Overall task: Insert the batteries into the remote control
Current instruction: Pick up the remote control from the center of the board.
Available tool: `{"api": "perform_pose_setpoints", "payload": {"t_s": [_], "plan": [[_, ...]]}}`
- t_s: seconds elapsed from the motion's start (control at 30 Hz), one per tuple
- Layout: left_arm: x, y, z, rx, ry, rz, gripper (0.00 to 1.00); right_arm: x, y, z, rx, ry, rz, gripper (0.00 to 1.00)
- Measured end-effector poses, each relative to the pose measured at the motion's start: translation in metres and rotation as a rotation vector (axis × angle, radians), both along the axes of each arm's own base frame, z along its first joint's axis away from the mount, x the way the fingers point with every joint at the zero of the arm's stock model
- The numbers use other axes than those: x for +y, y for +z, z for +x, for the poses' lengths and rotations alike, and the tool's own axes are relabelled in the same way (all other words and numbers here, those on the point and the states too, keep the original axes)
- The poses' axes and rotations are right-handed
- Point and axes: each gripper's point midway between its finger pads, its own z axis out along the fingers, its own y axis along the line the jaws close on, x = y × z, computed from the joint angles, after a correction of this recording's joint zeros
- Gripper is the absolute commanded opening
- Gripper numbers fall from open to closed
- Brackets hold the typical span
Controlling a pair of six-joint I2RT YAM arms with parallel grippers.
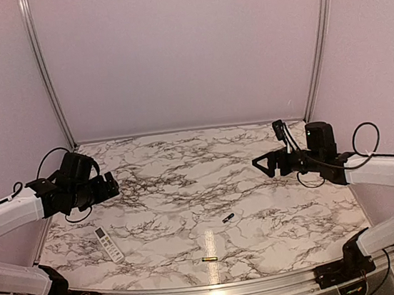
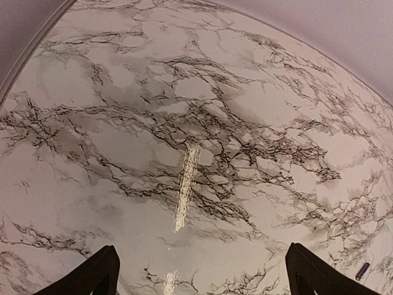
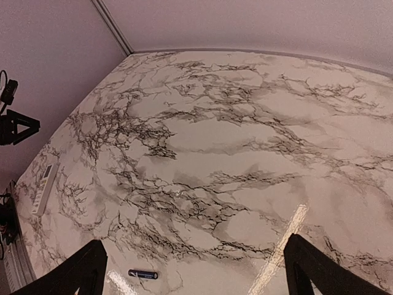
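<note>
The white remote control (image 1: 109,244) lies face up on the marble table near the left front; it also shows in the right wrist view (image 3: 44,187). The dark battery (image 1: 228,218) lies near the table's middle and shows in the right wrist view (image 3: 142,275) and in the left wrist view (image 2: 362,271). The golden battery (image 1: 210,259) lies near the front edge. My left gripper (image 1: 108,186) is open and empty, held above the table's left side. My right gripper (image 1: 265,163) is open and empty, held above the right side.
The marble table (image 1: 188,192) is walled by pale panels with metal corner posts (image 1: 43,69). A metal rail (image 1: 200,291) runs along the front edge between the arm bases.
</note>
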Motion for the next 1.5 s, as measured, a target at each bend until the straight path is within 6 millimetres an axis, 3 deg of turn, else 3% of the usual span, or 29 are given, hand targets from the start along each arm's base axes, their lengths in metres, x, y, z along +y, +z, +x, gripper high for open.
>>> {"api": "perform_pose_setpoints", "payload": {"t_s": [0.3, 0.67, 1.03, 1.5], "plan": [[0.017, -0.004, -0.036, 0.071, 0.145, -0.047, 0.99, 0.0, -0.006, -0.003, 0.009, 0.002, -0.008, 0.99], [0.036, -0.066, -0.083, 0.275, 0.297, 0.002, 0.93, -0.001, -0.015, -0.009, 0.028, 0.009, -0.011, 0.99], [0.038, -0.089, -0.089, 0.343, 0.32, 0.059, 0.86, -0.003, -0.015, -0.014, 0.021, 0.012, -0.011, 0.99], [0.031, -0.118, -0.102, 0.421, 0.301, 0.08, 0.67, -0.001, -0.016, -0.016, 0.026, 0.02, -0.009, 0.99]]}}
